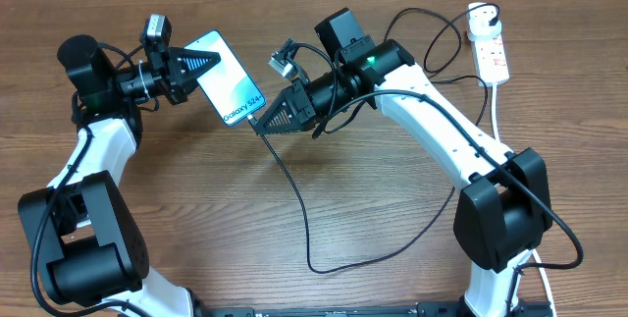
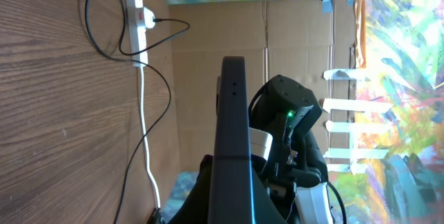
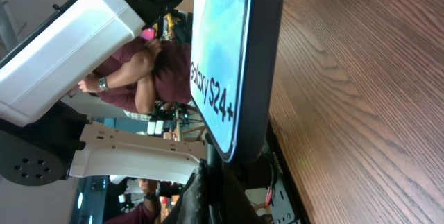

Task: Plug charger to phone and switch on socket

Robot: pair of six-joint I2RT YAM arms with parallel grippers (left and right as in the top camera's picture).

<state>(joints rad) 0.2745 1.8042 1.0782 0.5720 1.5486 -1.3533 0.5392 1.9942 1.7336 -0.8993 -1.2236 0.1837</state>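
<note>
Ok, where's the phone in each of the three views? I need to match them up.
Overhead: the phone is upper left of centre, held at one end by the left end effector.
Left wrist: edge-on, a dark upright bar in the middle.
Right wrist: top centre, screen facing the camera, reading Galaxy S24+.
Shared landmark: the wooden table.

Two arms: left arm [image 1: 98, 155] at frame left, right arm [image 1: 442, 121] at frame right. Two grippers: left gripper [image 1: 211, 62] and right gripper [image 1: 265, 126], upper centre. One phone [image 1: 234, 86]. One charger [image 1: 305, 229]. One socket [image 1: 491, 52], upper right. One table [image 1: 196, 209].
</note>
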